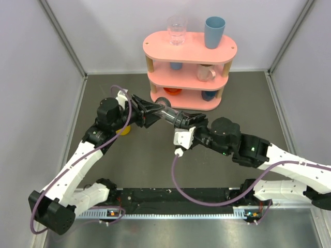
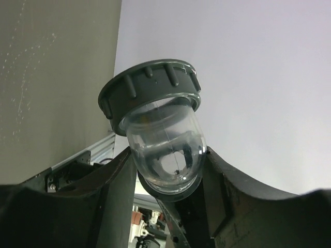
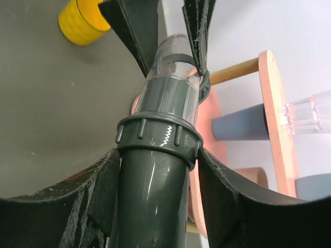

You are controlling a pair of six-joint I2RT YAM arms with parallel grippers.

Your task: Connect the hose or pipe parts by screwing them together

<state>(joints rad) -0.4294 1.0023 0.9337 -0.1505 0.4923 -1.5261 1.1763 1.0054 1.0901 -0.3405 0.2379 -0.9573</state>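
The two pipe parts hang joined end to end above the table, in front of the shelf. The translucent smoky tube (image 1: 166, 111) (image 2: 164, 150) lies between the left gripper's (image 1: 150, 111) (image 2: 168, 168) fingers (image 2: 116, 178), which are shut on its rounded end. The tube's other end meets a ribbed grey collar (image 2: 150, 88) (image 3: 158, 137). Below that collar runs the dark grey fitting (image 1: 182, 120) (image 3: 152, 201), and the right gripper (image 1: 192, 124) (image 3: 155, 160) is shut on it just under the collar. From the right wrist view the left fingers (image 3: 133, 26) clamp the tube (image 3: 173, 62).
A pink three-tier shelf (image 1: 189, 44) (image 3: 276, 119) stands at the back, carrying a clear glass (image 1: 176, 30), a blue cup (image 1: 214, 32) and a mug (image 1: 206, 72). A small yellow cup (image 1: 124, 129) (image 3: 83, 20) sits on the table under the left arm. Grey walls close both sides.
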